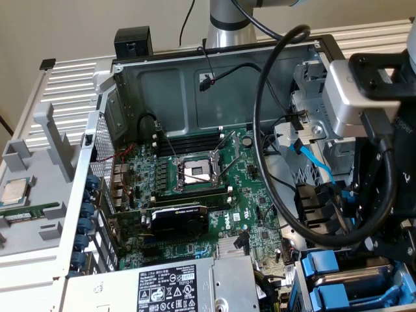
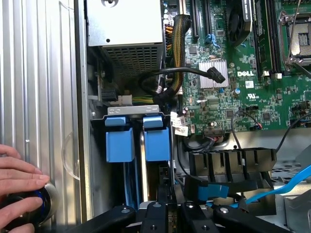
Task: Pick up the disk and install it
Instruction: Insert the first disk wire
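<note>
the disk (image 2: 138, 145) sits on edge in the drive bay at the computer case's corner, beside the grey power supply. its blue plastic carrier shows as two blue tabs side by side under a silver bracket; the metal body is mostly hidden.

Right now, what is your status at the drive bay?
Gripper shut, low over the metal drive bay. Two blue plastic disk carriers seated there. Thick black cable loops close by; person's hand on round knob.

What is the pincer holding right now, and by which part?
Cannot tell: the pincer is closed just by the blue carriers in the drive bay, but any hold is hidden.
</note>
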